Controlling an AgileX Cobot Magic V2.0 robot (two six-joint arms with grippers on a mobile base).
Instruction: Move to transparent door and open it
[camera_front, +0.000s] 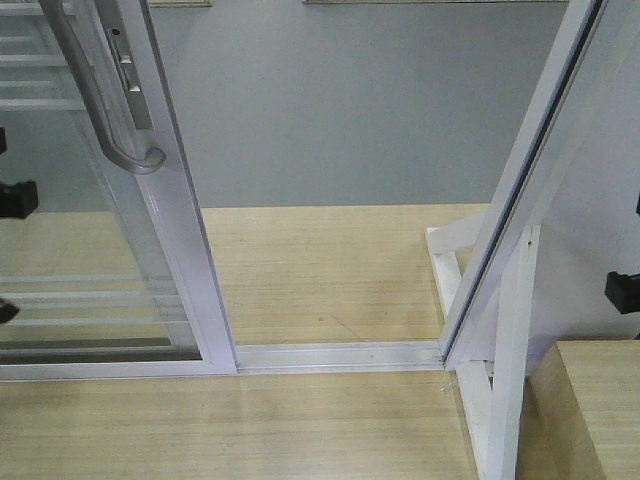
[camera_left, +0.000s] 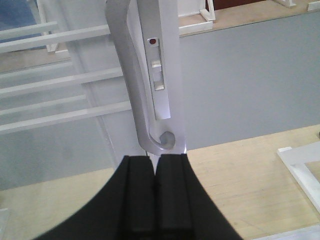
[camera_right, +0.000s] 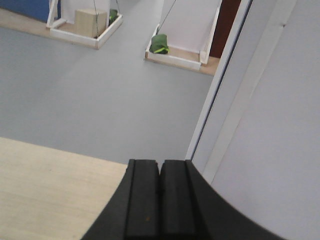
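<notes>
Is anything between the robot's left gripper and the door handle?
Nothing visible. In the left wrist view, the left gripper, jaws shut, sits just below the curved end of the handle on the glass door, with no object between them.

Readable text: none in any view.
Lock plate (camera_left: 159, 75) on door stile: only a small red dot, no letters or numbers.

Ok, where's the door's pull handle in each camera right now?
Front view: pull handle at upper left, on the door's right stile.
Left wrist view: top centre, just above the shut left gripper.
Right wrist view: not visible.
Shared landmark: grey floor.
</notes>
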